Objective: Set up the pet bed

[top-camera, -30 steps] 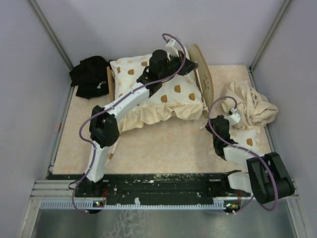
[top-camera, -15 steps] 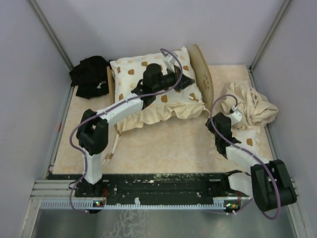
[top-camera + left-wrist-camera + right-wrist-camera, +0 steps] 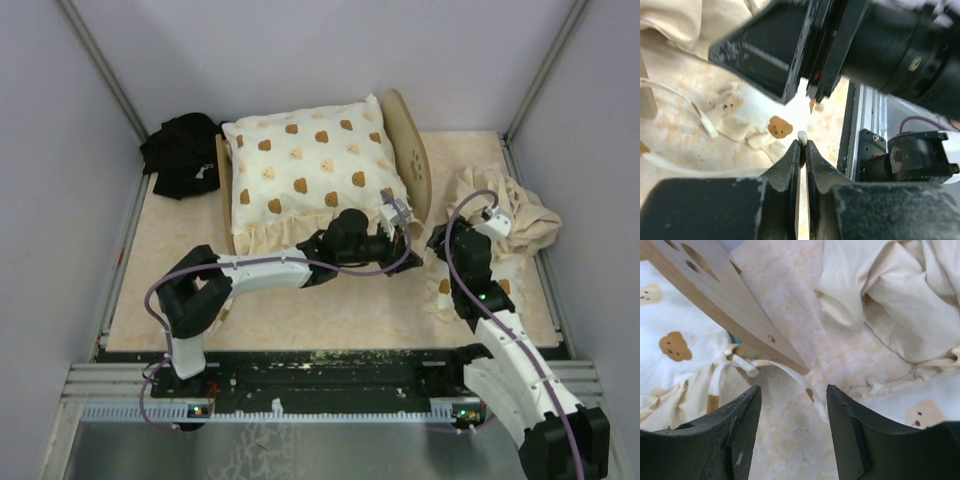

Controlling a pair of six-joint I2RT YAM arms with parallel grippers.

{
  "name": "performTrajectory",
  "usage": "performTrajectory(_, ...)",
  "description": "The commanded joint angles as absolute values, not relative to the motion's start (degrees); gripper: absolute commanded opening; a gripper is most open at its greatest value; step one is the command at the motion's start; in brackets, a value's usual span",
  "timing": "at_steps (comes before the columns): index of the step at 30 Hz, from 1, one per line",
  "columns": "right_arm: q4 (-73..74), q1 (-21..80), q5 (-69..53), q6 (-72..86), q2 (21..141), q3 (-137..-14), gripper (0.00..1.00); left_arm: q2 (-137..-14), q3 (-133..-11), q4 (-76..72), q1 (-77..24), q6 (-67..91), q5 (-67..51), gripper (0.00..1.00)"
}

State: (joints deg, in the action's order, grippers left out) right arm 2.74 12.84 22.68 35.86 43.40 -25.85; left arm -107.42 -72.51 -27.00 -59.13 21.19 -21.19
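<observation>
Bed: pet bed (image 3: 412, 150) carries the frilled cushion (image 3: 310, 170) | Left: your left gripper (image 3: 802, 145) at its near-right corner, pinched narrow on a white tie (image 3: 802, 135) | Right: right gripper (image 3: 792, 395) gapes wide just right of it.

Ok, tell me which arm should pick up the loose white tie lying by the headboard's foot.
Right. The right gripper hangs directly over that loose tie beside the headboard, jaws open to either side. The left gripper looks busy, jaws closed on another white strip.
</observation>
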Motion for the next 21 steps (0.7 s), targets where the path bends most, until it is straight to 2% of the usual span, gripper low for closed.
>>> performTrajectory(1,3.8,12.3,18.5,28.8,41.9,-30.7,0.55,-107.6,-70.0,-30.0,-61.1,19.7,-18.9,0.15)
performTrajectory(6,2.8,12.0,7.9,22.7,47.1,-34.0,0.58,-105.5,-64.7,-30.0,-61.1,19.8,-16.7,0.42)
performTrajectory(10,1.9,12.0,4.4,22.6,50.9,-35.7,0.60,-102.7,-62.3,-27.2,-61.2,19.4,-13.5,0.56)
performTrajectory(16,-1.6,12.1,-2.5,27.7,54.5,-33.2,0.55,-97.0,-56.7,-22.4,-61.1,17.3,-8.1,0.59)
performTrajectory(21,-12.1,12.7,-3.4,30.1,55.0,-25.2,0.51,-91.4,-56.7,-12.7,-60.4,18.4,4.8,0.58)
